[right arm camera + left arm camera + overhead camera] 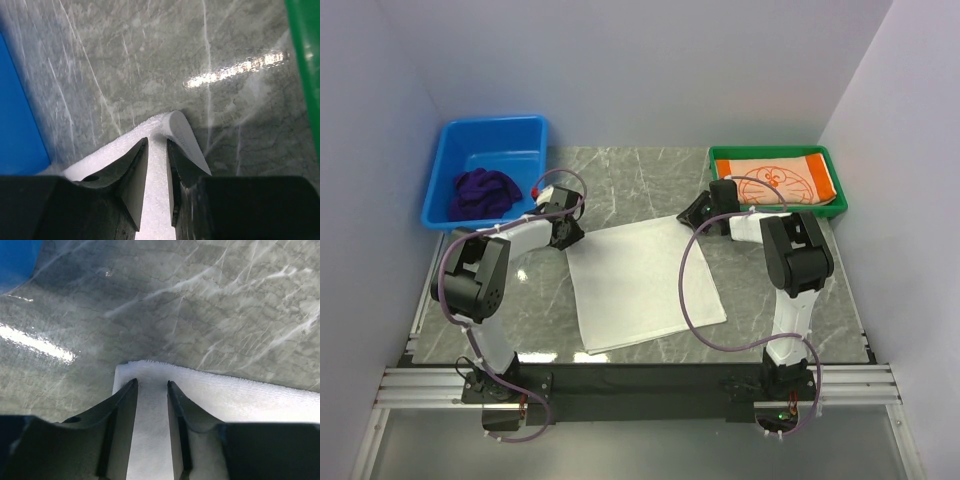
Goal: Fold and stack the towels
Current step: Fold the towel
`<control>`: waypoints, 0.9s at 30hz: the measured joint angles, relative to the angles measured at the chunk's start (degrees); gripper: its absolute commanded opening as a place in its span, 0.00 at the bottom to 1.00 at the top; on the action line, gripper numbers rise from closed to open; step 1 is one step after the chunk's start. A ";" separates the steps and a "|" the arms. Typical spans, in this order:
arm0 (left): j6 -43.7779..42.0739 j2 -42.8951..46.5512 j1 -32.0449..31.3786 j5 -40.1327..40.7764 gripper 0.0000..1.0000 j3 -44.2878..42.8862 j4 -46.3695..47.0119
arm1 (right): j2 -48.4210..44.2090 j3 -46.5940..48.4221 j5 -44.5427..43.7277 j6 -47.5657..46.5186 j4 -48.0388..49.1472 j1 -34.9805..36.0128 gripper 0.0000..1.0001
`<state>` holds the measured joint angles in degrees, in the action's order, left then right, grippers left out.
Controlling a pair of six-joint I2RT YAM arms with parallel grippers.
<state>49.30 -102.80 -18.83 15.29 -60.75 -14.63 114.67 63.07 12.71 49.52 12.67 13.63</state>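
Note:
A plain white towel (640,285) lies spread flat on the marble table. My left gripper (570,232) is down on its far left corner; in the left wrist view the gripper (152,384) stands open, with flat white towel (250,397) showing between the fingers. My right gripper (695,215) is at the far right corner. In the right wrist view that gripper (157,142) is partly open at the white towel (185,132), whose corner curls up beside the fingers. An orange printed towel (785,180) lies folded in the green tray (770,152). A dark purple towel (485,193) sits crumpled in the blue bin (495,128).
The blue bin stands at the back left and the green tray at the back right, both close behind the grippers. Walls enclose the table on three sides. Purple cables loop from each arm over the table.

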 measured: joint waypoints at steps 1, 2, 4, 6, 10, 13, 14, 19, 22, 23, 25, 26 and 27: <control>-0.02 0.00 0.00 0.00 0.40 0.00 0.09 | 0.00 0.00 -0.20 0.28 -0.09 0.00 0.29; -0.04 0.00 0.00 0.00 0.41 0.00 0.20 | 0.00 0.00 -0.31 0.44 -0.11 0.00 0.29; -0.09 0.00 0.00 -0.02 0.43 0.00 0.39 | -0.07 0.00 -0.59 0.52 -0.24 0.00 0.29; -0.11 -0.02 0.00 -0.07 0.43 -0.13 0.42 | -0.22 0.00 -1.07 0.35 -0.52 0.00 0.29; -0.39 -1.03 0.00 -0.11 0.43 -1.66 -0.44 | -0.70 0.04 -2.16 -0.28 -1.64 0.00 0.29; -0.59 -1.31 0.07 -0.61 0.47 -2.08 -0.39 | -1.31 0.04 -3.02 -1.81 -2.73 0.00 0.29; -0.72 -1.31 0.07 -0.72 0.49 -2.19 -0.46 | -1.62 0.04 -3.32 -2.93 -3.32 0.00 0.29; -2.75 -0.50 0.07 -1.99 0.69 -3.78 -3.23 | -4.28 0.28 -4.76 -11.30 -8.13 -0.09 0.29; -4.68 1.90 0.13 -1.92 0.86 -4.92 -6.08 | -6.05 2.47 -6.05 -17.40 -13.16 -0.04 0.30; -5.55 3.30 0.15 -1.90 0.91 -5.31 -6.82 | -6.38 3.96 -6.60 -19.63 -14.95 0.09 0.30; -7.17 6.58 0.15 -1.73 0.99 -6.08 -7.61 | -6.78 6.97 -7.89 -23.69 -17.79 0.52 0.30; -8.39 8.81 0.22 -1.46 0.99 -6.29 -7.65 | -6.86 8.33 -8.68 -25.64 -19.23 0.72 0.30; -9.25 10.64 0.28 -1.27 0.99 -6.47 -7.74 | -6.95 9.44 -9.25 -27.41 -20.33 1.53 0.30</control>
<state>40.05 -92.16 -18.55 14.02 -67.22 -22.37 107.72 72.51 3.46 22.11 -7.66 15.16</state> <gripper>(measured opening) 0.983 0.300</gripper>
